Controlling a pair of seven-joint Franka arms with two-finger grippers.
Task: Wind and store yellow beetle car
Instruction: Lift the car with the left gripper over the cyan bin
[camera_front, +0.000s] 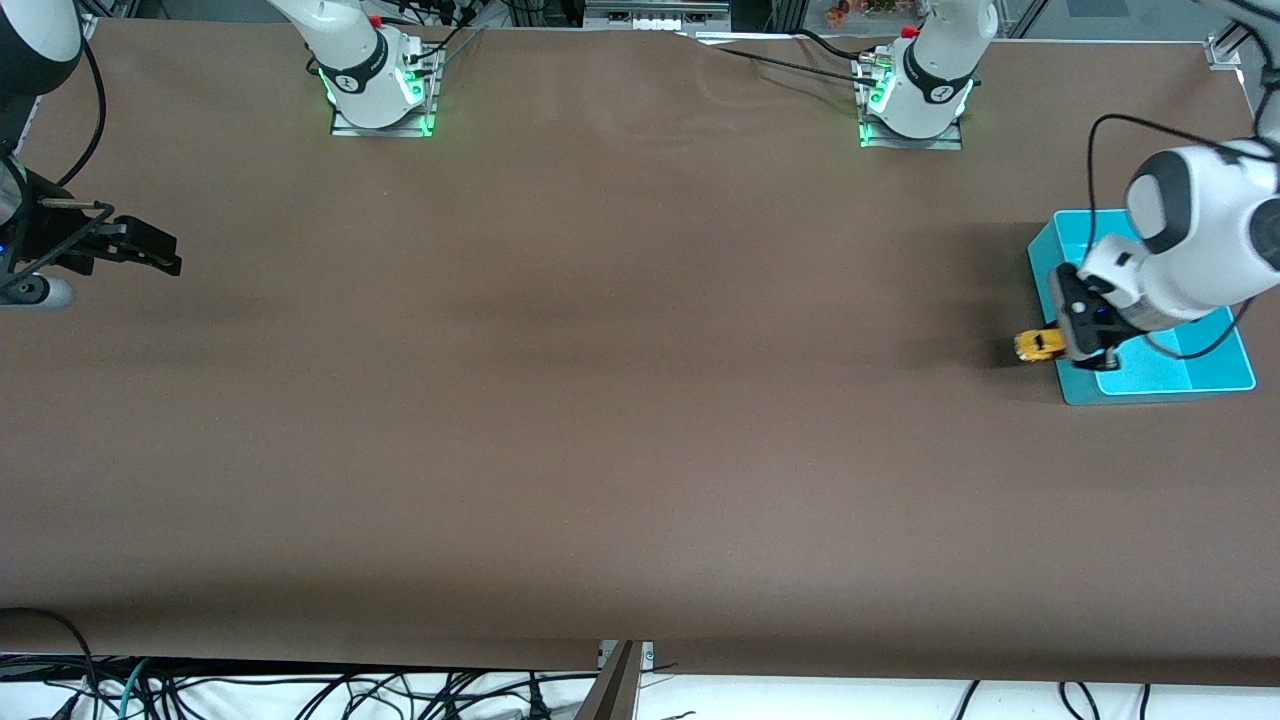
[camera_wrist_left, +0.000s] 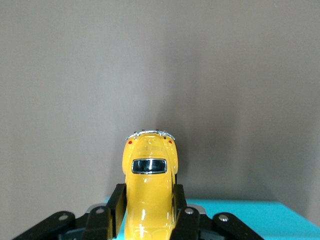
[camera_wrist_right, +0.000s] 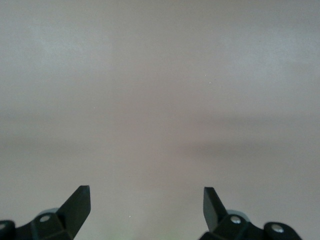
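At the frame's right edge, the left gripper pinches the car over the bin rim. The right gripper waits spread at the frame's left edge over the tabletop. No writing reads.

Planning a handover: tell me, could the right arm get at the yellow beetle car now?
Probably not: the yellow beetle car is clamped in the left end effector beside the teal bin; the right end effector waits open at the table's right-arm end.
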